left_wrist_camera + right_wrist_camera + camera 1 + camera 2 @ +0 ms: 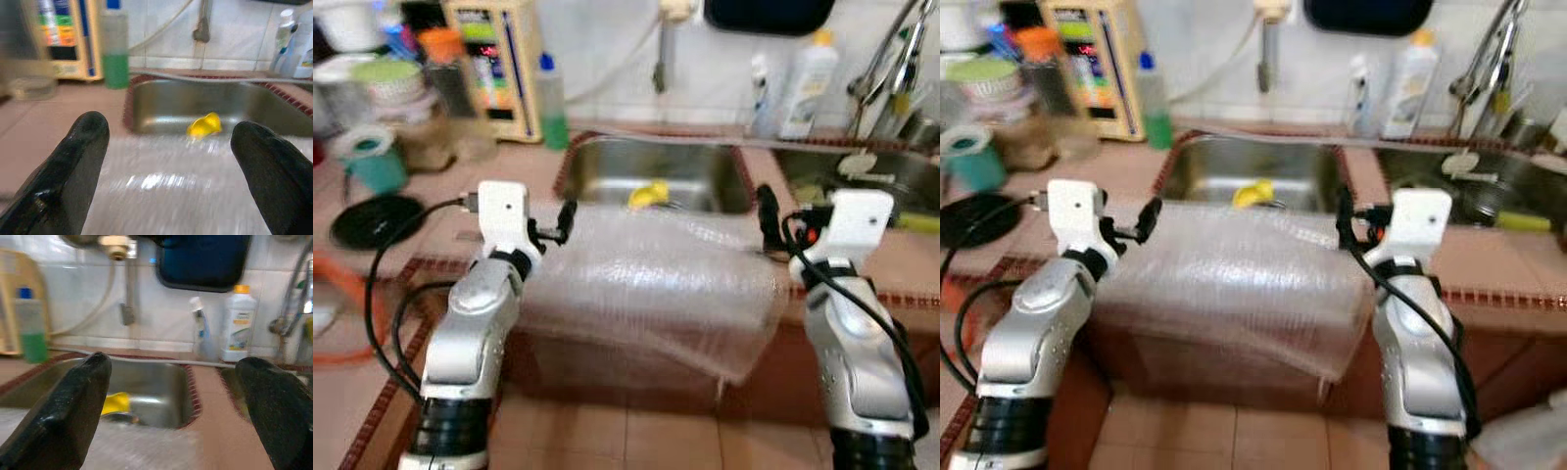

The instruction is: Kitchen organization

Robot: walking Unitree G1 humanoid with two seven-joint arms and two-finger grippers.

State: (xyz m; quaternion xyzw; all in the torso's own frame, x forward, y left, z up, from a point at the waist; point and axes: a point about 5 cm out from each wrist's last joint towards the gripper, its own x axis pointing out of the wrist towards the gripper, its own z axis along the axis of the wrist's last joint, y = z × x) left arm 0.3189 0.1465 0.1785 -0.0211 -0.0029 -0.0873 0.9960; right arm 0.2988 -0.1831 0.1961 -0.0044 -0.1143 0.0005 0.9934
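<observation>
A big sheet of clear bubble wrap lies draped over the counter's front edge, blurred, and overhangs toward the floor. My left gripper (pixel 563 223) is at its left end and my right gripper (pixel 766 213) at its right end. Both are open; in the wrist views the fingers (pixel 73 166) (pixel 73 406) stand wide apart, with the clear plastic (pixel 171 196) low between them. I cannot tell whether the sheet rests on the counter or is pressed between my arms. Behind it, a yellow object (pixel 648 194) lies in the steel sink (pixel 597 166).
A second basin (pixel 803 171) with a tap (pixel 891 59) is at the right. A green bottle (pixel 551 103) and white bottles (pixel 808 83) stand along the tiled wall. Jars, a teal cup (pixel 374 162) and a black lid (pixel 377 217) crowd the left counter.
</observation>
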